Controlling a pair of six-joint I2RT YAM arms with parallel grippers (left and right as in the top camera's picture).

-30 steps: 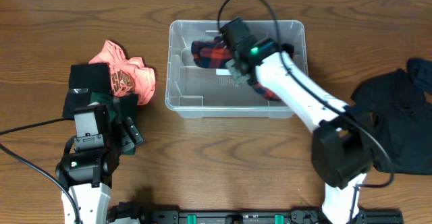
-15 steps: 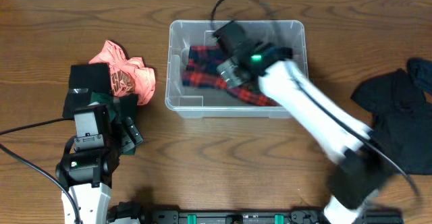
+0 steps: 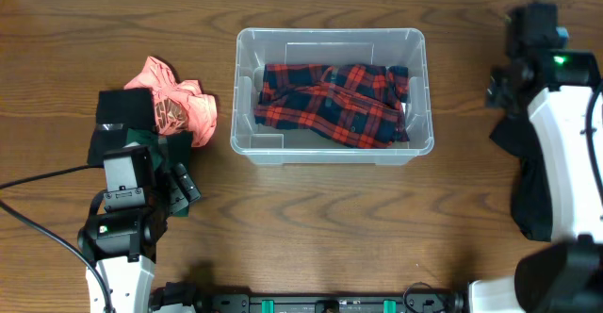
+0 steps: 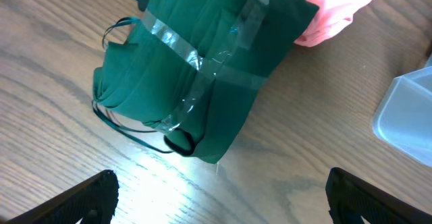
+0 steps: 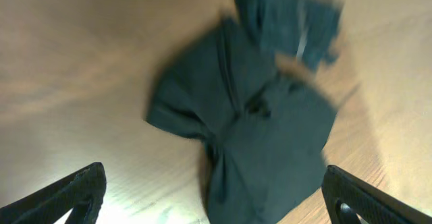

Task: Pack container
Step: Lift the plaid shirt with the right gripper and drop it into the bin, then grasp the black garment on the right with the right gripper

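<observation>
Clear plastic rectangular container point(image 3: 247, 87) with rounded corners sits upright in the middle of the brown wooden worktop point(image 3: 311, 228), closer to the far edge than the near one. One corner of it also shows at the right border of the left wrist view point(image 4: 405, 116). A red and navy plaid cloth point(image 3: 334, 104) lies crumpled inside, covering most of the base and reaching the right wall.

Toward the left edge is a pile: a coral-pink crumpled garment point(image 3: 174, 101), a black folded cloth point(image 3: 122, 110) touching its left side, and a dark green folded fabric bundle point(image 4: 182, 75) banded with clear tape. The pink garment touches the bundle's far side.

Left end effector point(image 4: 219, 193) hangs above the worktop just near of the green bundle. Its fingers are spread wide and it has hold of nothing.

Right end effector point(image 5: 212, 197) is over by the right edge, above a dark navy crumpled garment point(image 5: 256, 129) lying flat on the wood. Its fingers are spread wide and it is empty. From overhead the right arm covers part of that garment point(image 3: 529, 190). Both arms are well apart from the container.
</observation>
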